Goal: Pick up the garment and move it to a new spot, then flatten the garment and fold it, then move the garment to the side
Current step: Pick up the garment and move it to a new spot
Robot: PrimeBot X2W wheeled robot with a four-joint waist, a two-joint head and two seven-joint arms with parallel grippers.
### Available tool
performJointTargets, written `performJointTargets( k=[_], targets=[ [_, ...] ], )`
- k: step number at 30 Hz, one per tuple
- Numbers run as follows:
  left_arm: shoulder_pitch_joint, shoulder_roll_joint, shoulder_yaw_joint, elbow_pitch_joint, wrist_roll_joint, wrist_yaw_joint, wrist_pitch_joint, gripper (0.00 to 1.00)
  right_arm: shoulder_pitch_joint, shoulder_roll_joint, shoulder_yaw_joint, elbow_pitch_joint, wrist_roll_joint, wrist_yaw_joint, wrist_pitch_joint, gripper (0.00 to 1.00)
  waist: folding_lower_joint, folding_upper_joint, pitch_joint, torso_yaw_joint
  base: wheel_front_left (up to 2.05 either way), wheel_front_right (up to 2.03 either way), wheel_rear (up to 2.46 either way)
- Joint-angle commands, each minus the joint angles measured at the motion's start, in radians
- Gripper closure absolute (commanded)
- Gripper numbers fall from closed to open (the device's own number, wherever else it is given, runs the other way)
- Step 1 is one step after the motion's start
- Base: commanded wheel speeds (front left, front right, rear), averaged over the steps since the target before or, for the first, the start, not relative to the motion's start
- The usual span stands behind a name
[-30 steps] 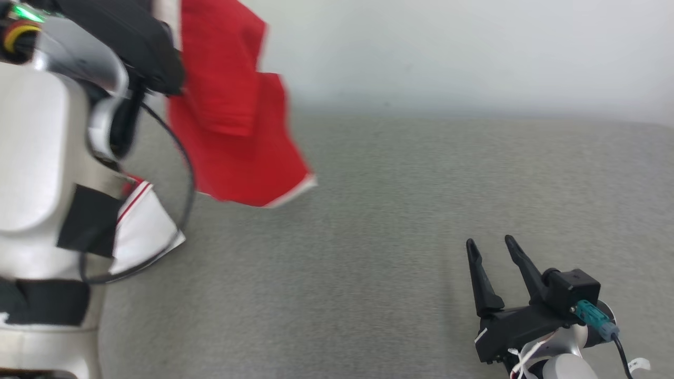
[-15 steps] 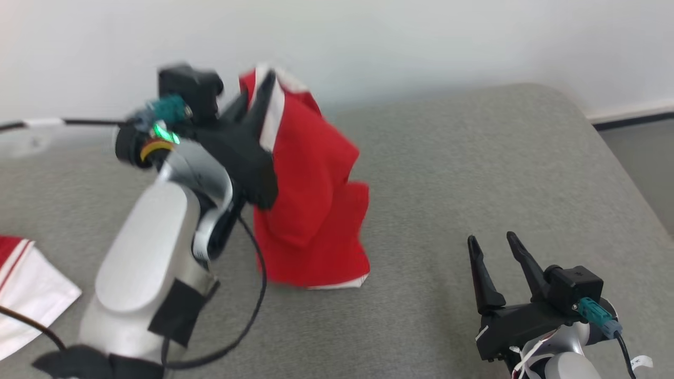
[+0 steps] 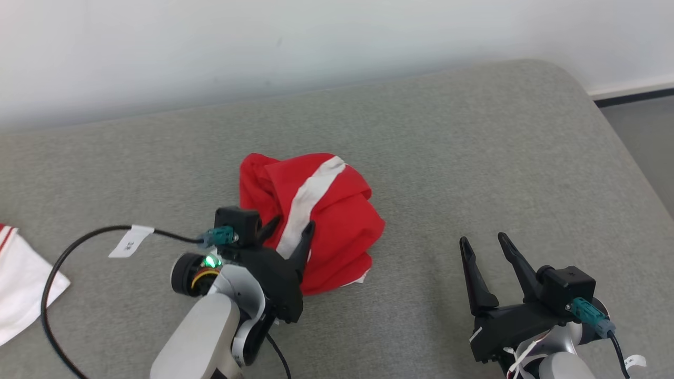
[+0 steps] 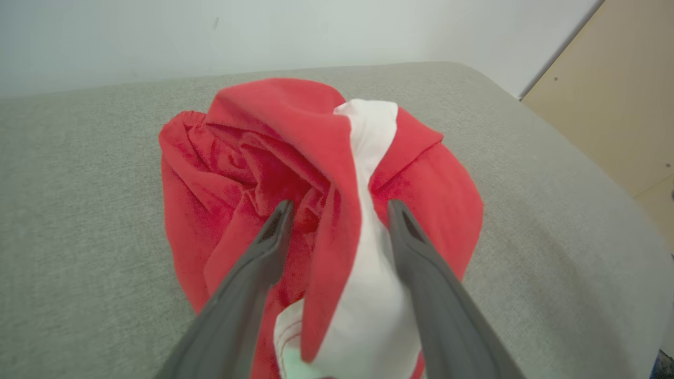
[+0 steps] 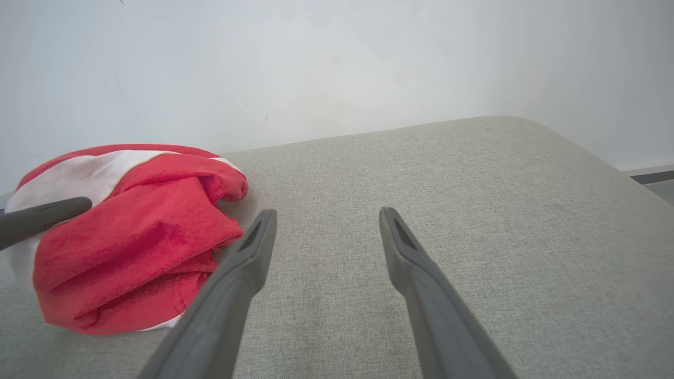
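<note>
Grey cushion [image 3: 474, 158] spreads open around the right tool [image 3: 482, 238], which hovers released at the near right. The left tool [image 3: 292, 223], prongs apart, straddles a fold of the crumpled garment [image 3: 337, 210] mid-cushion. White cloth [image 3: 21, 284] overlaps the left edge; a wall [image 3: 316, 42] backs the far edge.

Bare room, grey cushioned surface [image 3: 474, 158], white wall [image 3: 316, 31]

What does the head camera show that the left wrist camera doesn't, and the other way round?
Head view: the right gripper, open over a grey cushion, a white cloth at the left edge, a tagged cable. Left wrist view: a tan panel at the right. Both: the crumpled red garment on the cushion, the open left gripper astride it, a white wall.
</note>
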Motion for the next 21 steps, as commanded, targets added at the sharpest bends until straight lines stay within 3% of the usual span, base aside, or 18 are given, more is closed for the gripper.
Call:
performJointTargets(
  k=[1, 7, 16, 21],
  targets=[
    [0.024, -0.004, 0.007, -0.004, -0.021, -0.002, -0.014, 0.0, 0.001, 0.001, -0.003, 0.002, 0.003, -0.002, -0.001, 0.0, -0.0001, 0.0, -0.016, 0.032, 0.0, 0.0, 0.0],
    [0.088, 0.02, 0.048, -0.079, -0.048, 0.008, -0.099, 0.0, 0.025, 0.0, -0.029, 0.006, -0.006, -0.002, 0.003, 0.0, -0.0001, 0.0, -0.062, 0.092, 0.0, 0.0, 0.0],
    [0.299, 0.112, 0.144, -0.305, -0.014, 0.062, -0.344, 0.0, 0.062, 0.001, -0.07, 0.01, 0.043, -0.002, -0.048, 0.0, -0.0001, 0.0, -0.133, 0.167, 0.0, 0.0, 0.0],
    [0.446, 0.136, 0.201, -0.408, 0.045, 0.096, -0.381, 0.0, 0.091, 0.001, -0.079, 0.03, 0.05, -0.002, -0.087, 0.0, -0.0001, 0.0, -0.147, 0.195, 0.0, 0.0, 0.0]
  ],
)
